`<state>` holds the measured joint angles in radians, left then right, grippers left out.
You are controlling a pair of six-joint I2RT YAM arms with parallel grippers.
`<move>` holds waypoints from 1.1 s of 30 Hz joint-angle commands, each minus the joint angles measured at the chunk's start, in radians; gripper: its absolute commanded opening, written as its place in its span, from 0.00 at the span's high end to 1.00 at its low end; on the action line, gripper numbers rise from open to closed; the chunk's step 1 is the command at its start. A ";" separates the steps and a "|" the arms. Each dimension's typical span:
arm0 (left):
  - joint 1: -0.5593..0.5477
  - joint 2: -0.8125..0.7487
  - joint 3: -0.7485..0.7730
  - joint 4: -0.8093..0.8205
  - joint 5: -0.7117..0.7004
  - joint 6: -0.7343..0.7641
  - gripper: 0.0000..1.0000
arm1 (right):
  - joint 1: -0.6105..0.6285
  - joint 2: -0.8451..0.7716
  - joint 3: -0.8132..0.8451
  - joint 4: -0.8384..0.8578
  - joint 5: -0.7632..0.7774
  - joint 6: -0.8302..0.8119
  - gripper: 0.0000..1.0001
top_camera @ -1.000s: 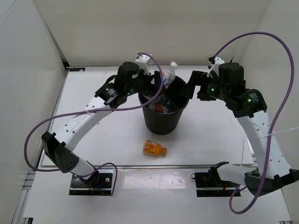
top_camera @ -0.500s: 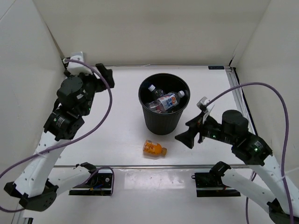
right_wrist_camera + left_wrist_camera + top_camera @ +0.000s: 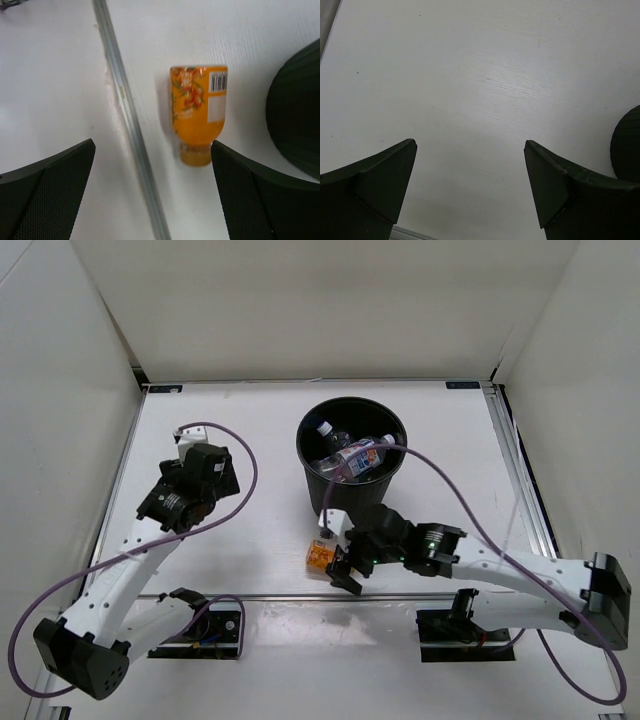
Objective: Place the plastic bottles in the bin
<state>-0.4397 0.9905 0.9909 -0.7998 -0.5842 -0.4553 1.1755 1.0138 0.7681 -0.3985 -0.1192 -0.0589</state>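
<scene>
The right gripper is held spread wide and empty above the orange bottle, which is laid on its side on the table just beside the bin containing clear bottles, while the left gripper is likewise spread wide, nothing grasped.

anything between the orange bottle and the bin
Only bare table lies between the orange bottle and the bin; the right wrist view shows it.

Lone bottle before the bin
</scene>
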 commanded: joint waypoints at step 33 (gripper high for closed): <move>0.004 -0.239 -0.090 -0.170 -0.063 -0.143 0.00 | -0.068 0.380 0.975 -0.429 0.251 0.203 0.63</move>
<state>-0.4397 0.7612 0.9195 -0.9924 -0.6254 -0.5850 1.1831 1.3861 1.5524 -0.6376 -0.0254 0.0319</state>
